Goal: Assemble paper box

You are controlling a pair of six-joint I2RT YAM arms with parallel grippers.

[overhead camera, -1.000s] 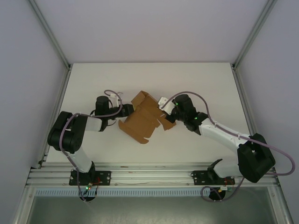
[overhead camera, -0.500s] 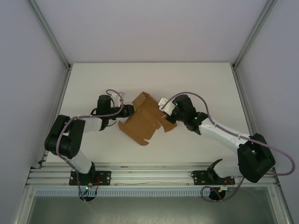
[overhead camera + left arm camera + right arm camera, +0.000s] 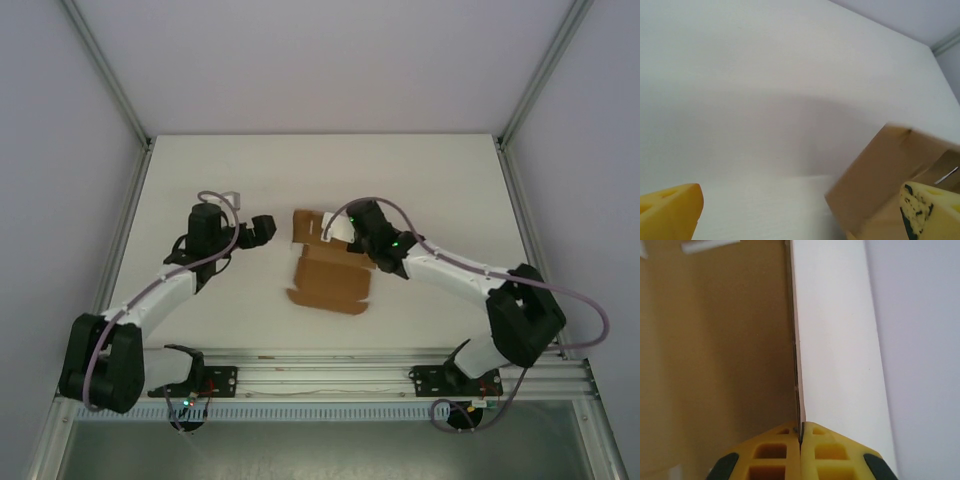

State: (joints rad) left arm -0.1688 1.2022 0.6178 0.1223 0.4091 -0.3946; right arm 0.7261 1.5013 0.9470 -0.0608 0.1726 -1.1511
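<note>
Fig.: top view, w/ both wrist views. The paper box (image 3: 328, 282) lies about mid tabletop (image 3: 430, 175), slightly toward the near edge. It is a brown die-cut sheet, mostly flat, w/ one section at its far end folded up. The right gripper (image 3: 336, 233) sits at the far-right part of the sheet, fingers pressed together on a thin cardboard wall. In its wrist view the right gripper (image 3: 800, 432) has that wall running edge-on into the seam betw. the yellow pads (image 3: 770, 450), w/ the paper box (image 3: 715, 355) spreading to the left. The left gripper (image 3: 262, 230) hangs just left of the sheet's far end, apart from it, jaws spread wide and holding nothing. In the left wrist view its fingertips (image 3: 670, 210) sit at the bottom corners, w/ the paper box (image 3: 880, 175) ahead on the right. Progress, est.: early to mid. Done: creases started, one wall lifted and pinched. Left: no closed box shape yet, so the other walls probably need raising, the tabs tucking and the flaps closing. Which flaps are already locked can't be told.
</note>
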